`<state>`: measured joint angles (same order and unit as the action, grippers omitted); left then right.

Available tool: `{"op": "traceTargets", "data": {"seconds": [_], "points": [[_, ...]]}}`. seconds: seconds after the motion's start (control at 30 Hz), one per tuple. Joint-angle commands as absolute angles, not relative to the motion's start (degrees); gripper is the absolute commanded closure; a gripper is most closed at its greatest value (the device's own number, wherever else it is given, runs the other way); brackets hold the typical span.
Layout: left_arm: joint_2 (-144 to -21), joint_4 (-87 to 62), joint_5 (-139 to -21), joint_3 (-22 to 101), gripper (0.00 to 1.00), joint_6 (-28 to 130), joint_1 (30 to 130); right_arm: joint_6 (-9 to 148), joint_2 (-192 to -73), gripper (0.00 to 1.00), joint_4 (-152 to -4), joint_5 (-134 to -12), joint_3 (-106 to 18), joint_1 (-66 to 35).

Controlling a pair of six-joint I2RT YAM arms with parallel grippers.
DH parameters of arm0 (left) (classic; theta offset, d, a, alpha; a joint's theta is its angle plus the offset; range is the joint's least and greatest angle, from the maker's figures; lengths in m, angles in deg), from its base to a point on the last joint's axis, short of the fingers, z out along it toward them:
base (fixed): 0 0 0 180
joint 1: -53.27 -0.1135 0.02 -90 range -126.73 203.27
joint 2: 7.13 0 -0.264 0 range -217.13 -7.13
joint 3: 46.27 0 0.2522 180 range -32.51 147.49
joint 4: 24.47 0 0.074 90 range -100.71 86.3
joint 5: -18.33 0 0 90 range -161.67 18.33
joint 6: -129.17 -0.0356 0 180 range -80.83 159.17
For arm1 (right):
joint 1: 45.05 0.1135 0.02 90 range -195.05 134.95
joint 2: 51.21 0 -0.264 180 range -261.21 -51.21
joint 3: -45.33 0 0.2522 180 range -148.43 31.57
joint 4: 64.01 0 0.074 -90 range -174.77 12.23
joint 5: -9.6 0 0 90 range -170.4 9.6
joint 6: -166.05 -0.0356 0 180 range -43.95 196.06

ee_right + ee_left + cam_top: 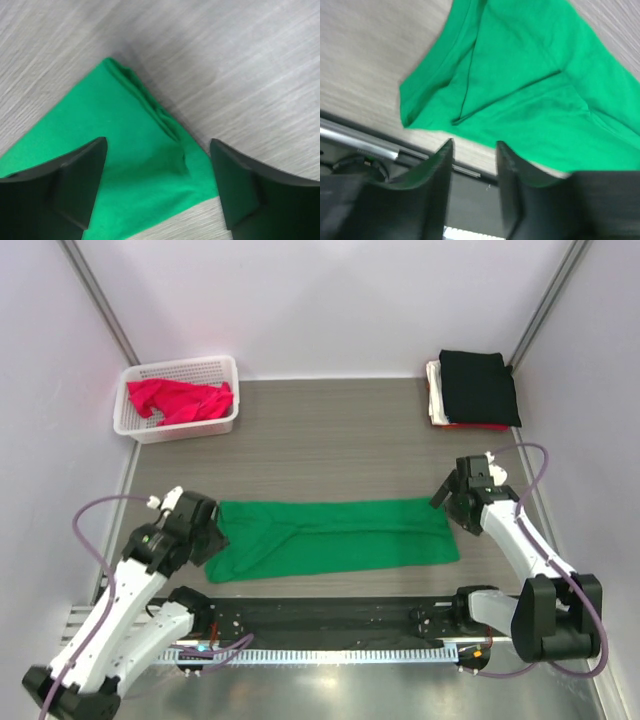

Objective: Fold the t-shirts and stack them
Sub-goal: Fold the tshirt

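Cloth is laid out along the near part of the table (330, 435): the green t-shirt (340, 537) is folded into a long band that runs from left to right between the two arms. The left gripper (214, 530) is placed at the left end of this band. In the left wrist view its fingers (437, 170) are seen apart with a narrow gap, and nothing is held between them; a sleeve and a folded hem of the shirt lie beyond the tips, close to the table's near edge. The right gripper (448, 498) is placed at the right end of the band. In the right wrist view its fingers (80, 175) are spread wide above a corner of the shirt, where several layers of cloth are seen at the edge; the cloth is not pinched. Whether the tips touch the cloth cannot be told. At the far left a white basket (185, 428) is found, with the red-pink t-shirt (178, 400) crumpled inside it. In the far right corner a stack is formed: the black t-shirt (478, 385) is folded on top, and the white t-shirt (433, 390) and the red t-shirt (480, 427) are seen only as edges under it.
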<state>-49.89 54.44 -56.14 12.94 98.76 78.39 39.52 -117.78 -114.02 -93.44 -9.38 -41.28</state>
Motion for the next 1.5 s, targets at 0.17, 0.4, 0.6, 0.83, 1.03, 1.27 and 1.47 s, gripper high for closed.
{"op": "traceTargets", "data": {"seconds": [0.17,0.4,0.6,0.83,1.03,1.27,1.47], "points": [[-35.9,60.2,-59.1,10.8,0.45,105.5,78.6,37.5,-116.0,0.07,-109.0,-85.9,-11.2,-44.3],[-55.8,45.1,-57.6,11.5,0.48,99.6,78.6,40.0,-127.9,0.14,-106.6,-81.2,-19.8,-33.6],[-71.9,29.0,-56.8,10.2,0.56,98.0,78.5,40.9,-135.3,0.14,-104.1,-79.1,-18.8,-32.3],[-97.8,19.5,-57.7,15.3,0.60,96.4,78.1,38.5,-136.5,0.14,-104.1,-80.0,-14.1,-32.2],[-111.0,20.1,-57.5,26.4,0.61,95.8,78.1,33.1,-133.5,0.11,-103.7,-76.8,-7.1,-31.3],[-132.4,29.0,-57.8,61.8,0.62,93.8,77.6,15.6,-125.9,0.07,-100.3,-70.9,2.5,-20.1],[-165.5,47.5,-65.3,120.8,0.62,89.5,77.9,-10.0,-116.2,0.03,-95.5,-73.0,2.1,5.6]]}}
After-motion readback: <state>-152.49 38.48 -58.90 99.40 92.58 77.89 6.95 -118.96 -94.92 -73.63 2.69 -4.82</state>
